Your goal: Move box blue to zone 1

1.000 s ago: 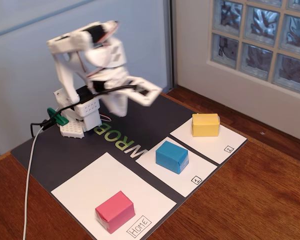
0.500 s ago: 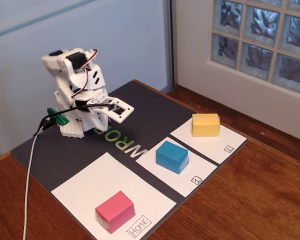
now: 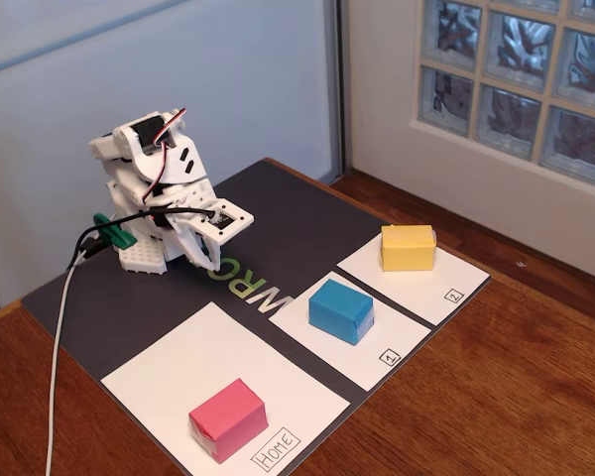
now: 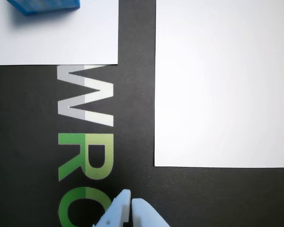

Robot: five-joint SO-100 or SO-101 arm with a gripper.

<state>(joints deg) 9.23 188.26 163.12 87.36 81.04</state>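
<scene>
Wooden table (image 3: 535, 397), reddish grain, carries a dark matte mat (image 3: 129, 297) with white and green lettering. White plastic arm (image 3: 159, 188) sits folded low at the mat's far left in the fixed view, black cable and a white cord trailing off it.

Three flat white paper rectangles on the mat. Largest is the sheet marked "HOME" (image 3: 178, 367); a pink box (image 3: 228, 418) sits near its label corner. Zone 1 (image 3: 377, 342) is the middle rectangle, small boxed "1" in its near corner. The sheet marked "2" (image 3: 456, 273) holds a yellow box (image 3: 408, 247).

Blue box (image 3: 341, 310), a small paper-wrapped cuboid with crisp folded edges, rests flat on zone 1, well apart from the arm. In the wrist view only its edge (image 4: 42, 4) shows, top left, on white paper.

Gripper (image 4: 131, 202) hangs over the lettering, pale fingertips pressed together, closed on nothing.
</scene>
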